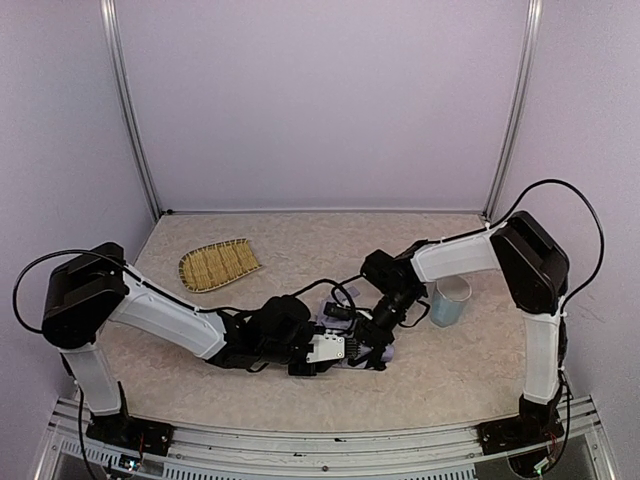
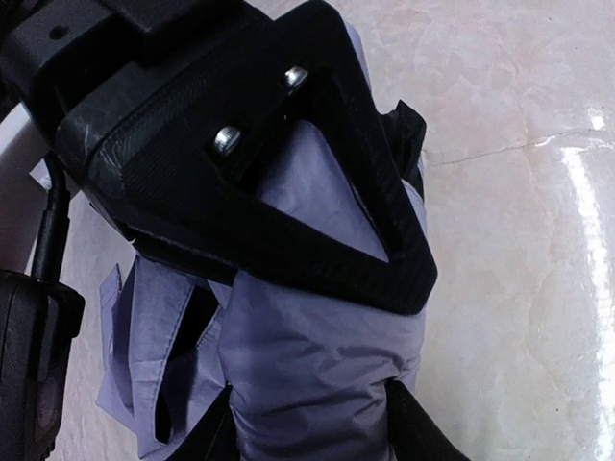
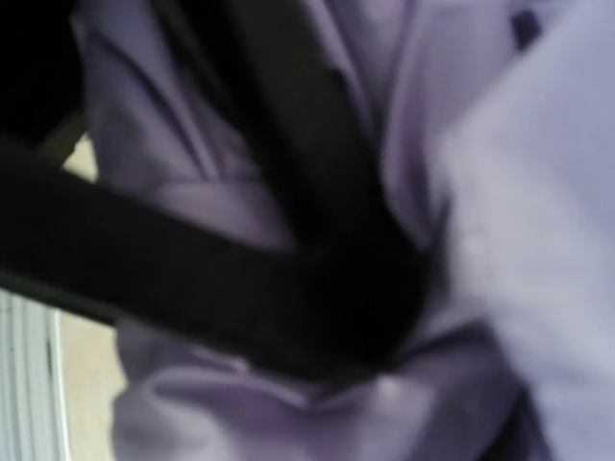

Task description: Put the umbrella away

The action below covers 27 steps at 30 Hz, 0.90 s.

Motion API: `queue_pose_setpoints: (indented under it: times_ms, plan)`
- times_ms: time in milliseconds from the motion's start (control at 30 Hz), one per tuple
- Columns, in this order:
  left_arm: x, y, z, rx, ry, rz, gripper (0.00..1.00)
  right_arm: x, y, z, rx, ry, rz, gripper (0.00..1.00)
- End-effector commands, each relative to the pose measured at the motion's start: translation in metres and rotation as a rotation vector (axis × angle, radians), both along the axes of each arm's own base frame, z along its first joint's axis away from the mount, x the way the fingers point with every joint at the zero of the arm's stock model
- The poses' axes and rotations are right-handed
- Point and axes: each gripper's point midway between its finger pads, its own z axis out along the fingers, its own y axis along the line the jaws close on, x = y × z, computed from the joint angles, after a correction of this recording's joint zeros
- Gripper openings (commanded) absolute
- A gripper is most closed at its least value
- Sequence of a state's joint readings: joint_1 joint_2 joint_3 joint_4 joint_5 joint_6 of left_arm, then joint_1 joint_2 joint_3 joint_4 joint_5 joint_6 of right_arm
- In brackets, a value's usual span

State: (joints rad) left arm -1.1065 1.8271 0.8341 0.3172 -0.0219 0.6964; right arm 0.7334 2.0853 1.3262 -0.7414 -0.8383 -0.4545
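The umbrella (image 1: pixel 384 351) lies folded at the table's middle, mostly hidden under both grippers. In the left wrist view its lavender fabric (image 2: pixel 317 355) forms a crinkled bundle with black lining showing at the left. My left gripper (image 1: pixel 335 350) is closing on this bundle, with a black finger on each side of it (image 2: pixel 312 427). My right gripper (image 1: pixel 388 318) presses onto the same bundle from above, and its black triangular finger (image 2: pixel 384 259) lies across the fabric. The right wrist view is blurred. It shows a black finger (image 3: pixel 288 288) against lavender folds (image 3: pixel 538 192). The shaft and handle are hidden.
A woven straw fan-shaped tray (image 1: pixel 220 264) lies at the back left. A light blue cup (image 1: pixel 450 300) stands just right of the right gripper. Pale walls and metal posts enclose the table (image 1: pixel 460 370).
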Motion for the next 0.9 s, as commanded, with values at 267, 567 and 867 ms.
queue_pose_setpoints:
  times_ms: [267, 567, 867]
  plan:
    - [-0.032, 0.044, -0.099, 0.301, 0.596, 0.125, 0.29, 0.023, -0.019, 0.046, 0.003, -0.337, -0.136, 0.57]
    - [-0.025, 0.048, -0.101, 0.266, 0.850, 0.147, 0.21, 0.032, -0.040, 0.098, 0.102, -0.612, -0.265, 0.58]
    - [-0.028, 0.050, -0.101, 0.307, 1.033, 0.153, 0.19, 0.007, -0.035, 0.099, 0.094, -1.136, -0.107, 0.65]
